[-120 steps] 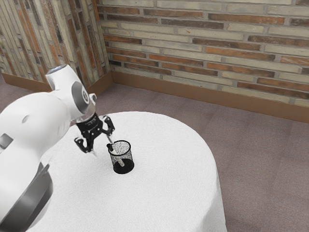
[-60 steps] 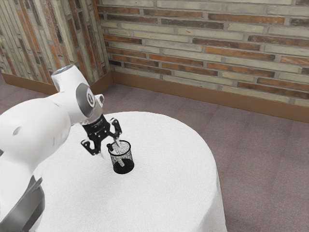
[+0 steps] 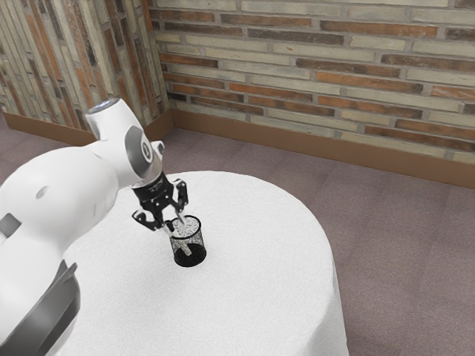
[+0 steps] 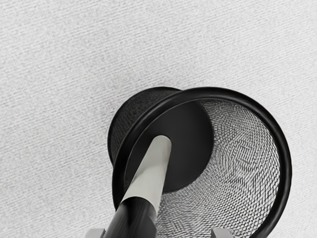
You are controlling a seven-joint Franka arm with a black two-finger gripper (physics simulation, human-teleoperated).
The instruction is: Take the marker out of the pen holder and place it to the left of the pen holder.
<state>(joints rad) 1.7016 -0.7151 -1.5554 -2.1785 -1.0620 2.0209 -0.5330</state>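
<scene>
Marker: standing aslant inside the pen holder [image 4: 285, 158], its pale barrel [image 4: 151, 173] running down towards the dark base, its black cap [image 4: 133, 218] up at the rim
Writing on marker: none I can read on barrel or cap
Pen holder: upright black mesh cup, no label or brand that I can make out
Gripper [image 3: 177, 229]: low over the mouth of the cup, fingers wide apart, one to each side of the cap, with room between; nothing is gripped
Arm [image 3: 122, 159]: white, reaching in from the exterior view's left; small pale marks on the black gripper housing, too small to read
Table [image 3: 252, 289]: white-covered, carrying the cup
Done: by my judgement, the approach, nearly complete
Left: closing on the cap, lifting the marker clear, laying it left of the cup, letting go
</scene>
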